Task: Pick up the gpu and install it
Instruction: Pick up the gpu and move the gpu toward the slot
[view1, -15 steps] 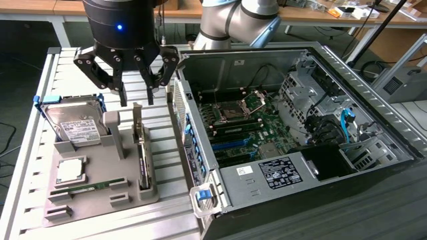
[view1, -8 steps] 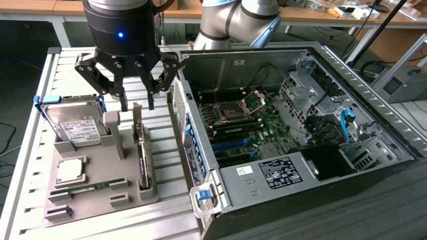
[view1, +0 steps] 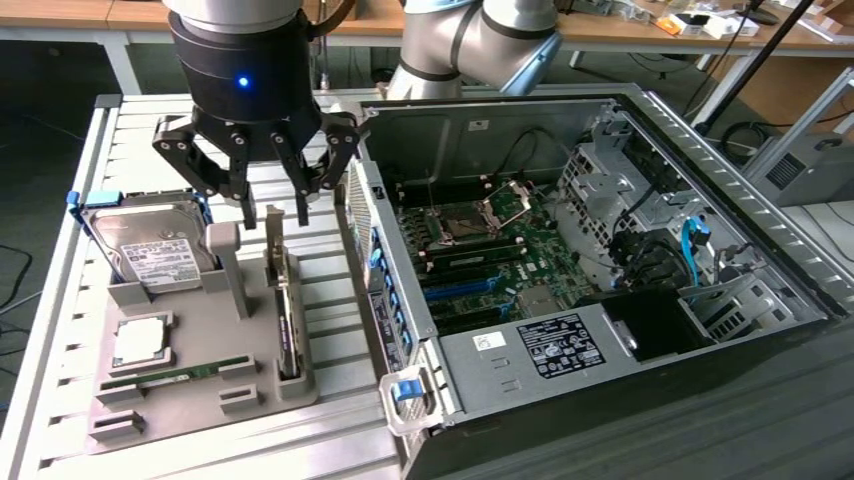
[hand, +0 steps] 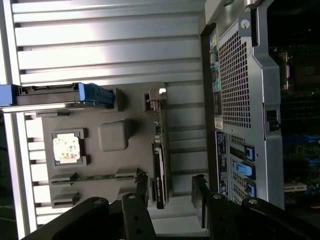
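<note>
The gpu (view1: 284, 310) stands on its long edge in a slot of the grey holder tray (view1: 200, 405), beside the open computer case (view1: 561, 270). Its silvery bracket (view1: 276, 228) points up at the far end. My gripper (view1: 274, 205) hangs just above that bracket end, open, with dark fingers (view1: 244, 195) spread to either side and nothing between them. In the wrist view the gpu (hand: 159, 160) shows edge-on as a thin dark strip, with its bracket (hand: 156, 97) at one end. The gripper (hand: 170, 192) straddles the card's line, one finger (hand: 141, 187) on each side.
The holder tray also carries a silver hard drive (view1: 154, 245) with a white label, a processor chip (view1: 140, 342) and a narrow green memory stick (view1: 174, 375). The case's perforated rear panel (hand: 235, 75) stands close beside the gpu. The motherboard (view1: 494, 250) lies exposed inside.
</note>
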